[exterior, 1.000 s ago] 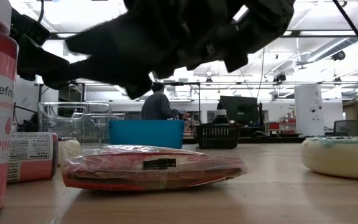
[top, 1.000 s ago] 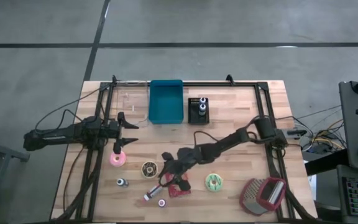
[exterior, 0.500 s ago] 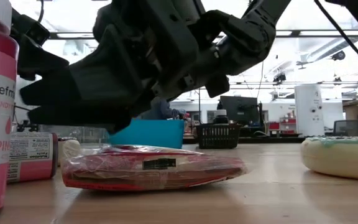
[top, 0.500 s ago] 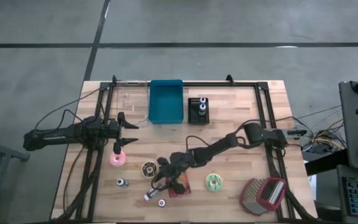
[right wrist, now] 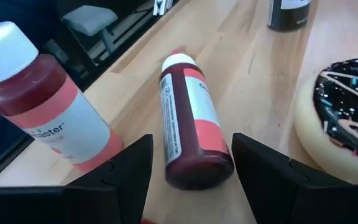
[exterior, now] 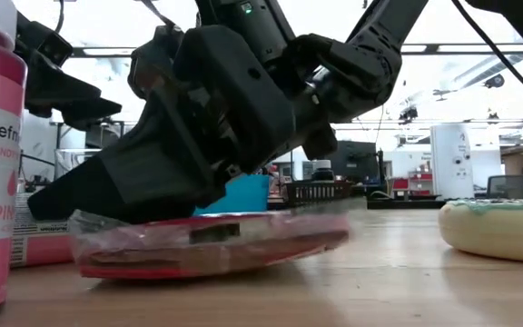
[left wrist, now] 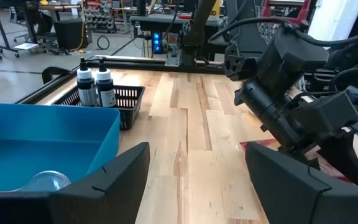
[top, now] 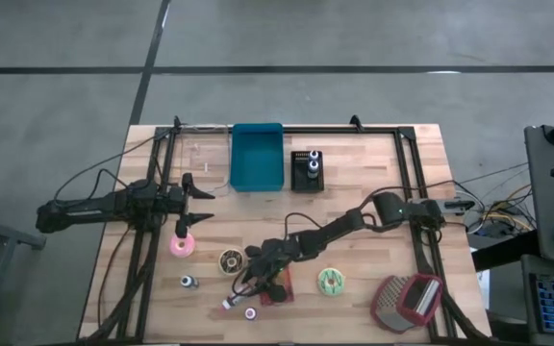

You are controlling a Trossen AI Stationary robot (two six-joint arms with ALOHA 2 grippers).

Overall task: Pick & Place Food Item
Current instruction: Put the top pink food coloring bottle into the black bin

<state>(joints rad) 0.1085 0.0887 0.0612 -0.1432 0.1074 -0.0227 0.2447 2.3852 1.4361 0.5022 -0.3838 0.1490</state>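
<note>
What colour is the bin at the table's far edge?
Teal blue; the bin shows best in the high view.

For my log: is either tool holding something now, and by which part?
Nothing clearly held. The right tool rests open on top of the red packet; the left tool is empty.

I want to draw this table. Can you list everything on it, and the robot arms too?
Bin: one, blue, far side, middle.
Basket: one, black, holds two small bottles, right of the bin.
Donuts: three; pink near left, dark-topped beside it, green near right.
Packet: one, red, clear-wrapped, near edge, under the right gripper.
Red bottles: two; one lying, one other, near edge.
Small jar: one, near left.
Grater: one, red, near right corner.
Left gripper: open, hovering at left.
Right gripper: open, down on the packet.
</note>
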